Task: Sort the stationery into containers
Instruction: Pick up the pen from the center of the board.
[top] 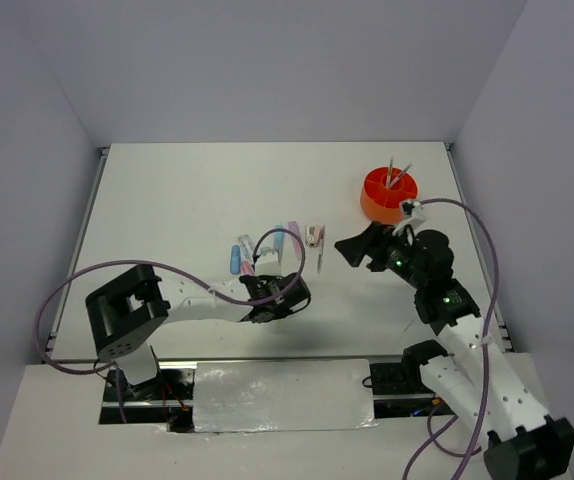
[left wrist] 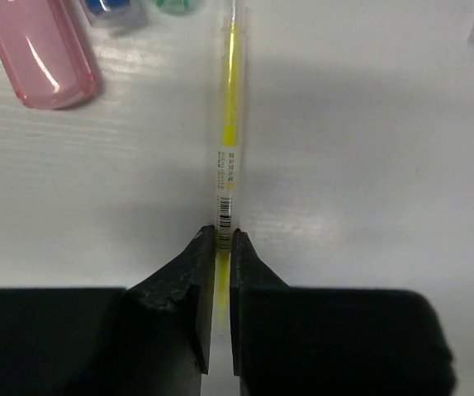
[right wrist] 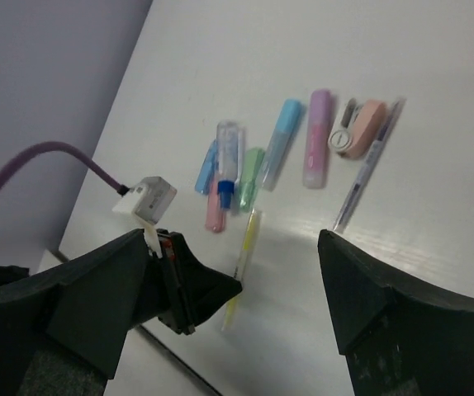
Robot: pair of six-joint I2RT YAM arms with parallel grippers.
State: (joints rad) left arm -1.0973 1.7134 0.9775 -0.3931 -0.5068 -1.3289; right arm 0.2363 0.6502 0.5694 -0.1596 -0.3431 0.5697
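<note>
My left gripper [left wrist: 222,241] clenches the near end of the thin clear yellow-ink plastic pen [left wrist: 230,124] lying on the white table [left wrist: 386,165]; my right gripper [right wrist: 280,262] is released, empty.

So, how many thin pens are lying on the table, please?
2: thin yellow pen clamped in the left gripper; thin grey pen beside the peach correction-tape roller. None seem hidden.
</note>
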